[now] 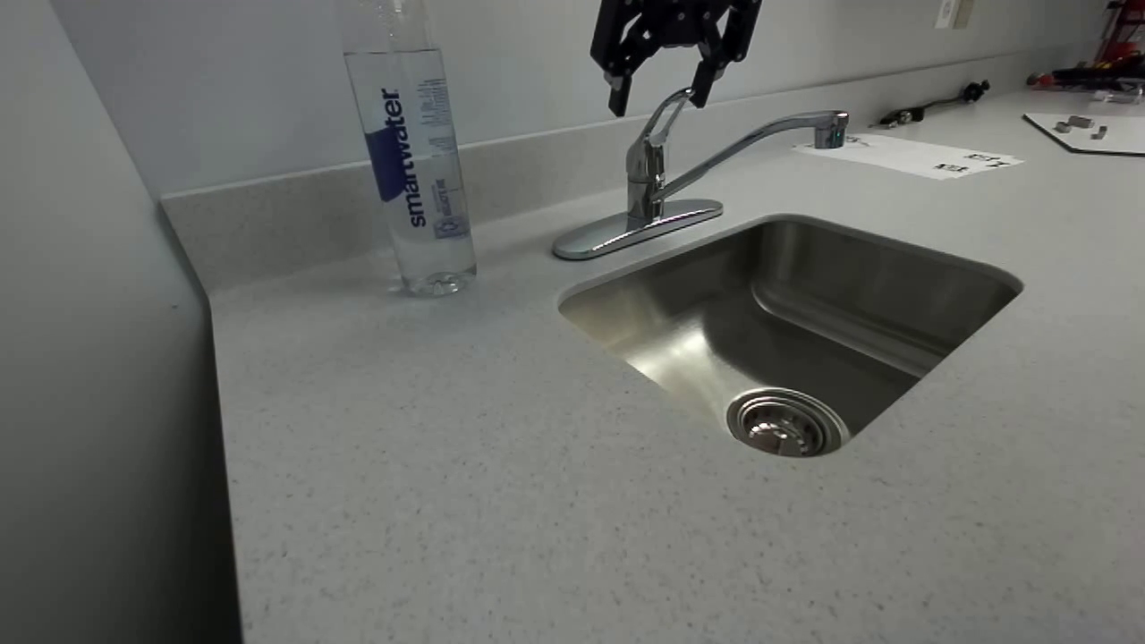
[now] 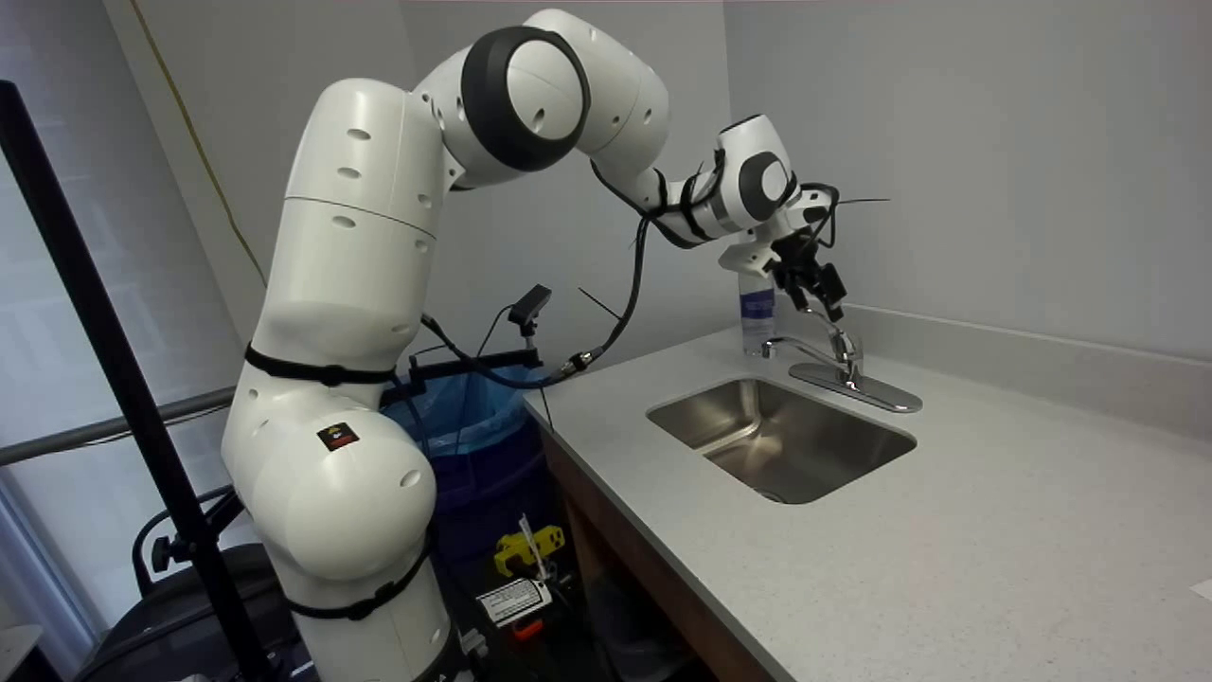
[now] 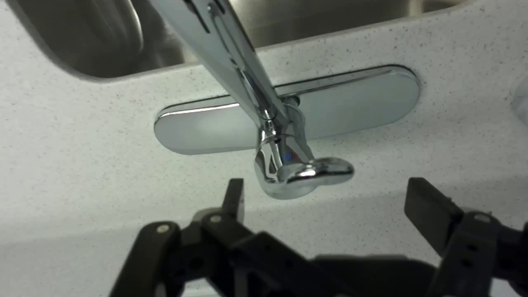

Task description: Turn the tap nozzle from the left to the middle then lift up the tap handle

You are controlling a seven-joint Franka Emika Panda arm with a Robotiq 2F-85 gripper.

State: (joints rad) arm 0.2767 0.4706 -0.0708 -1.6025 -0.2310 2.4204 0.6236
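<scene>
The chrome tap stands behind the sink. Its nozzle, a long spout (image 1: 760,136), slants up and left over the sink in the wrist view (image 3: 237,62); its outlet end is out of that view. It also shows in an exterior view (image 2: 803,347). The chrome loop handle (image 1: 651,134) rises from the tap's top; in the wrist view (image 3: 321,170) its end tilts to the right. My gripper (image 3: 326,182) is open and empty, above the handle. Its fingers (image 1: 660,97) stand on either side of the handle's tip; contact cannot be told.
A steel sink (image 1: 572,300) is set in the speckled counter (image 1: 385,447). A water bottle (image 1: 416,170) stands beside the tap, near the wall. A low backsplash (image 2: 1042,350) runs behind the tap. A paper sheet (image 1: 903,156) lies farther along the counter.
</scene>
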